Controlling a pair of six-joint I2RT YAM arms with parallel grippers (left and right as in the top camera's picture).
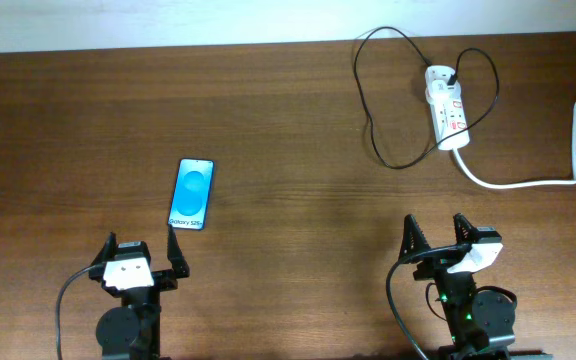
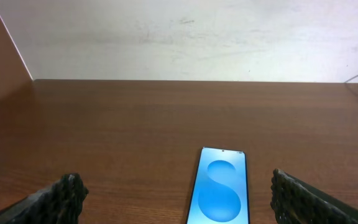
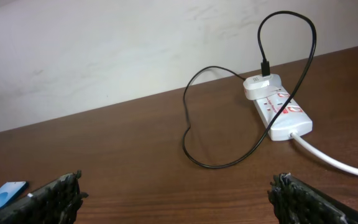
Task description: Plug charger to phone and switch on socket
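Brown wood table (image 1: 288,120) carries your phone (image 1: 192,194) screen-up, just ahead of the left fingers (image 1: 176,258), which are spread wide and empty. Your right fingers (image 1: 409,240) gape empty too, well short of the socket (image 1: 448,115) and looped charger (image 1: 396,167).

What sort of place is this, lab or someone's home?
Probably a lab test bench: a wooden table against a plain white wall, left arm and right arm at its near edge, and just a phone, power strip and charger cable laid out.
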